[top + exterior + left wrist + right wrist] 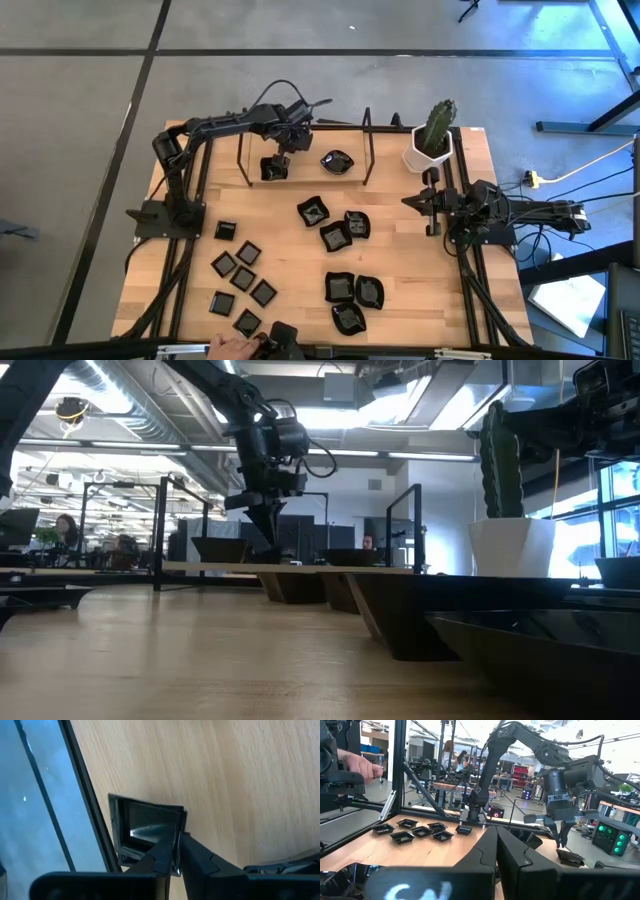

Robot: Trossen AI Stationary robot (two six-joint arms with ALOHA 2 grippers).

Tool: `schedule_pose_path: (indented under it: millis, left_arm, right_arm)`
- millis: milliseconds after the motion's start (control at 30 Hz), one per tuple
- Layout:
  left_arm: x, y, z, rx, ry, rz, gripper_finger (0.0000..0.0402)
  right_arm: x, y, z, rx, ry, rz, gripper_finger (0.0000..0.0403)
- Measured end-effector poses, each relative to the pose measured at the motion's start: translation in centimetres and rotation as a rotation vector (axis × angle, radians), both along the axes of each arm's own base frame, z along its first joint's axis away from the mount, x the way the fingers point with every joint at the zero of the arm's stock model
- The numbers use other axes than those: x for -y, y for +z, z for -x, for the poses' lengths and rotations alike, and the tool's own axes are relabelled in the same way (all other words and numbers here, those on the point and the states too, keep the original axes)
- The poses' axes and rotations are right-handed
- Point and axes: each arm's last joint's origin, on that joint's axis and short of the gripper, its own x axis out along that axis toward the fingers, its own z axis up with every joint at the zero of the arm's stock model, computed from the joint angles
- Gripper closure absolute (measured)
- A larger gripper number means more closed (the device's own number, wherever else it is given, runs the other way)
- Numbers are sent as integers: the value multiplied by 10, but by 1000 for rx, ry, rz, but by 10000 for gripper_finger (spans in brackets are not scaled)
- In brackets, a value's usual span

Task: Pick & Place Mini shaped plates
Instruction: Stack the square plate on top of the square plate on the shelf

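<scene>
The square plate (273, 168) sits at about 11 o'clock on the raised wooden shelf of the black wire rack (304, 150), and the left claw (279, 160) is right on it: in the left wrist view its fingers (165, 855) pinch the plate's near rim (176, 845), barely parted, with only the rim's thickness between them. This looks like the placing step, the plate down or nearly down; whether it rests fully flat I cannot tell. Next call, as I judge it: part the fingers fully and lift straight up, clear of the rack's upright bar just beside the plate. 1 wavy plate (336, 161) lies beside it at 12 o'clock. More wavy plates (335, 236) cluster at centre, small flat squares (243, 279) at 7 o'clock. The right claw (431, 204) waits at 3 o'clock, fingers pressed together, holding nothing. The white cactus pot (430, 150) stands at 1 o'clock. A person's hand (228, 347) shows at the 6 o'clock edge.
</scene>
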Motion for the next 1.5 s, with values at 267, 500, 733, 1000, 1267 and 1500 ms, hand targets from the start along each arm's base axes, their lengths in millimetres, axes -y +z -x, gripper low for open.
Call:
schedule_pose_path:
  millis: [267, 500, 733, 1000, 1267, 1500]
  left_arm:
    - [-1, 0, 1, -22, 30, -37, 347]
    - [-1, 1, -2, 12, 18, -30, 342]
    - [-7, 2, 1, 22, 71, -52, 351]
    - [-5, 15, -7, 117, 177, -45, 354]
    - [0, 29, -17, 236, 199, 22, 373]
    - [-1, 15, -12, 193, 215, 36, 399]
  right_arm:
    - [0, 0, 0, 0, 0, 0, 397]
    - [0, 0, 0, 0, 0, 0, 397]
    - [0, 0, 0, 0, 1, -5, 397]
    - [0, 0, 0, -1, 0, 0, 397]
    - [0, 0, 0, 0, 2, -13, 397]
    - [0, 0, 0, 2, 2, -15, 397]
